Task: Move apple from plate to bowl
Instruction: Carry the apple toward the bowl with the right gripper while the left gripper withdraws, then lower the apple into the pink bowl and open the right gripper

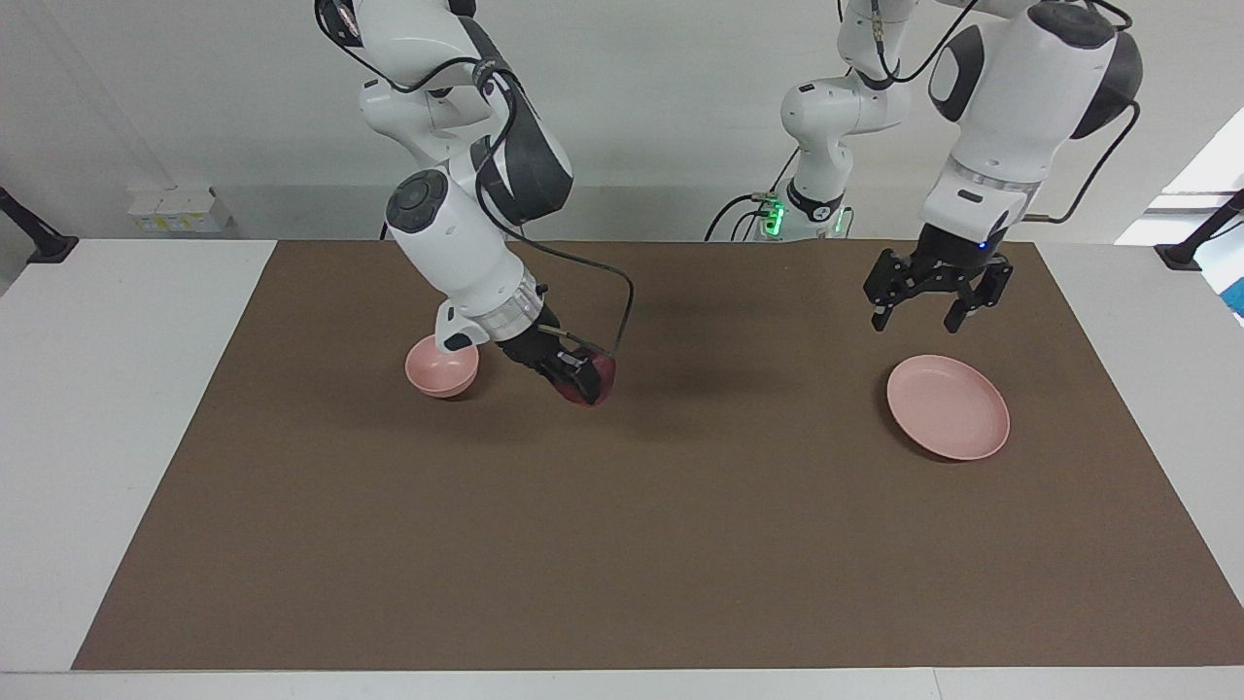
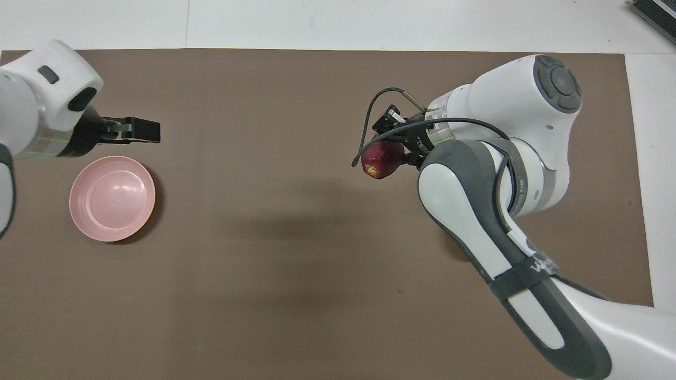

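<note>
R gripper (image 1: 583, 379) clamped on the apple (image 1: 595, 377), fingers closed tight around it, fruit up in the air over the brown mat (image 1: 622, 544), not touching it. It hangs just beside the bowl (image 1: 442, 365), toward the mid-table side, not over the bowl. Bowl holds nothing.

L gripper (image 1: 925, 309) has its fingers spread wide, nothing in them, raised over the mat next to the plate (image 1: 948, 406). Plate bare, sits at the L arm's end of the table; bowl at the R arm's end, the two well apart.

View diffs:
- Facing cam: shows most of bowl, plus the height gap btw apple and mat. R wrist overlaps the bowl's rim in this view; contact can't be judged. Apple reads as dark maroon blob, half hidden by the fingers.
- Overhead cam: bowl not visible at all, R arm's elbow covers that spot. Apple (image 2: 383, 160) clearer here, yellow patch showing on the side away from the wrist; cable loops around it. Plate (image 2: 112, 198) fully visible w/ L gripper (image 2: 143, 130) over the mat just past its rim, farther from the robots. From this angle L fingers stack edge-on, so their spread only reads from the facing cam.
</note>
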Available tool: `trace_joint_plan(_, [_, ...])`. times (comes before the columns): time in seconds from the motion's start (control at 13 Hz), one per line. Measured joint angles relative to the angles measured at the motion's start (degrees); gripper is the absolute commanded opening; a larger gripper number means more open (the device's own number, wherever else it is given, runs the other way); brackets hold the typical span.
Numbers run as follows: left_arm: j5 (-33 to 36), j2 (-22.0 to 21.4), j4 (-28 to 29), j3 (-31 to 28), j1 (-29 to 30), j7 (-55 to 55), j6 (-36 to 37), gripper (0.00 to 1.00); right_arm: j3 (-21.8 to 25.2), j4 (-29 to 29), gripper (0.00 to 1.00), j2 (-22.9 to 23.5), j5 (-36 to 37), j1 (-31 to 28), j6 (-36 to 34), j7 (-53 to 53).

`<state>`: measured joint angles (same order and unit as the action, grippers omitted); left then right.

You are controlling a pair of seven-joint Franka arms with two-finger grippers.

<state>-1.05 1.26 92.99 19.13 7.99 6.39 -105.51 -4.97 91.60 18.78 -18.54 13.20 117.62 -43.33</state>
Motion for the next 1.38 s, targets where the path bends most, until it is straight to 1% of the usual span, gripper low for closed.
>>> trace_joint_plan(0.15, [0.0, -0.2, -3.4, -0.2, 0.8, -2.8, 5.6, 1.00, 0.1, 0.3, 0.00, -0.1, 4.8, -1.8, -2.7, 7.2])
trace_joint_plan(0.23, [0.1, -0.4, -3.9, -0.3, 0.8, -3.0, 7.0, 1.00, 0.2, 0.6, 0.00, -0.2, 8.3, -2.5, -3.4, 10.0])
trace_joint_plan(0.38, [0.2, -0.4, -4.0, -0.3, 1.1, -3.1, 7.9, 1.00, 0.2, 2.0, 0.00, -0.9, 14.9, -3.3, -4.2, 14.3])
trace_joint_plan(0.62, [0.2, -0.4, -4.0, -0.4, 1.5, -3.1, 8.3, 1.00, 0.2, 7.0, 0.00, -3.3, 21.2, -5.2, -4.1, 20.3])
trace_joint_plan(0.77, [0.3, -0.4, -4.0, -1.2, 1.5, -3.1, 8.4, 1.00, 0.3, 13.1, 0.00, -6.3, 23.1, -6.7, -2.2, 21.8])
trace_joint_plan(1.0, [1.5, -0.4, -4.1, -2.8, 1.6, -3.7, 8.9, 1.00, 0.2, 26.3, 0.00, -12.6, 23.5, -7.4, 5.4, 22.3])
trace_joint_plan(1.15, [2.5, -0.8, -4.3, -4.4, 1.1, -5.0, 9.3, 1.00, 0.3, 33.8, 0.00, -16.8, 23.5, -8.0, 8.8, 22.3])
trace_joint_plan(1.23, [2.6, -1.3, -4.3, -6.6, -0.5, -5.7, 9.8, 1.00, 0.2, 36.6, 0.00, -18.5, 23.5, -8.4, 10.4, 22.5])
trace_joint_plan(1.31, [2.6, -1.8, -4.3, -10.3, -3.4, -6.4, 10.6, 1.00, 0.2, 38.5, 0.00, -19.6, 23.5, -9.1, 11.9, 23.0])
trace_joint_plan(1.38, [2.6, -2.1, -4.3, -13.1, -5.7, -7.1, 11.4, 1.00, 0.2, 39.5, 0.00, -19.7, 23.6, -10.0, 14.0, 23.8])
